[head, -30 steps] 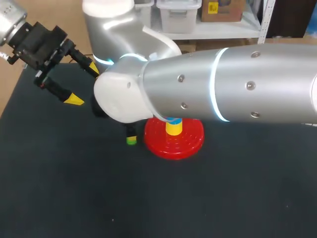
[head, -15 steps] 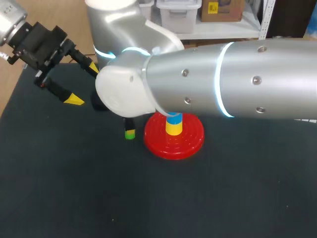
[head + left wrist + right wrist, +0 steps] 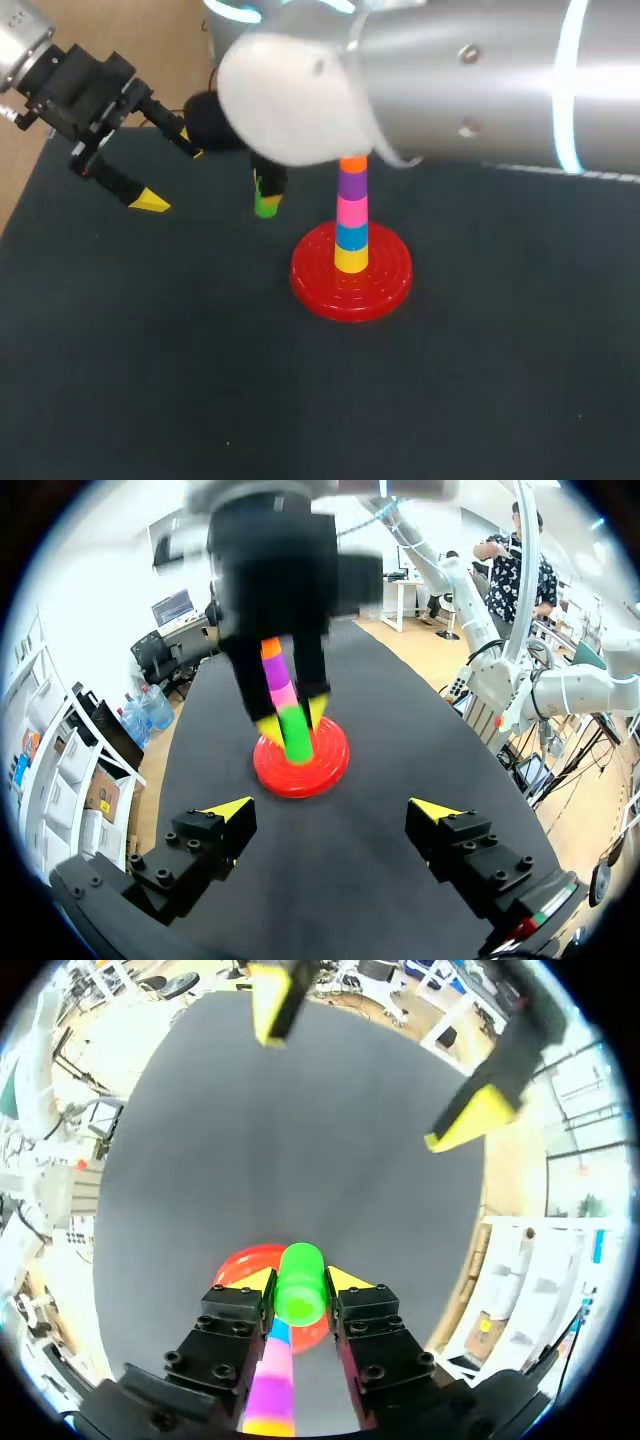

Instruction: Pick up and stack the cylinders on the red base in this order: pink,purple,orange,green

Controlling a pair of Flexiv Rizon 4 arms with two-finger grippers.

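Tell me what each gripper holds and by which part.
The right gripper pinches the green cylinder by its curved sides, one yellow tip on each side. The left gripper is open and holds nothing.

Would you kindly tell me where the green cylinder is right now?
The green cylinder is gripped between the right hand's fingers; in the head view it sits just left of the stack on the red base.

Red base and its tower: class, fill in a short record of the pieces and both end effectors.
red base: on the table, carrying the tower
tower, bottom to top: yellow, blue, pink, purple, orange
green cylinder: not yet on the tower
right end effector: shut on the green cylinder
left end effector: open, empty, away from the tower
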